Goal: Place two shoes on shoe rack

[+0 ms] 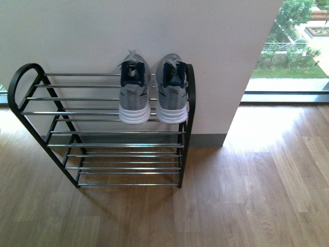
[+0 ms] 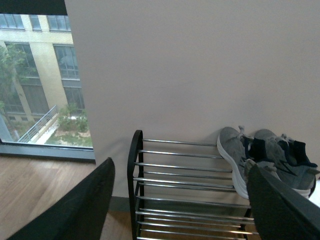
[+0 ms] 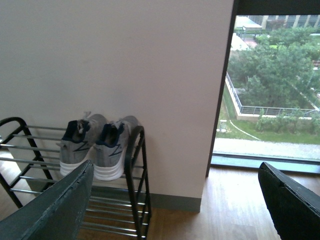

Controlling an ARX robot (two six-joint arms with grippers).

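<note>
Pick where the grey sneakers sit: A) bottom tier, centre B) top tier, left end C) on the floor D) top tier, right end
D: the left grey sneaker and right grey sneaker rest side by side on the shoe rack's top rods, by its right frame.

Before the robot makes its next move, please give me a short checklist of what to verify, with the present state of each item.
1. The left sneaker and the right sneaker rest on the top rods of the shoe rack: ok.
2. The two stand upright, side by side: ok.
3. The right sneaker is free of the rack's side frame: cannot tell; they look very close.
4. The left gripper is open and empty: ok.
5. The right gripper is open and empty: ok.
</note>
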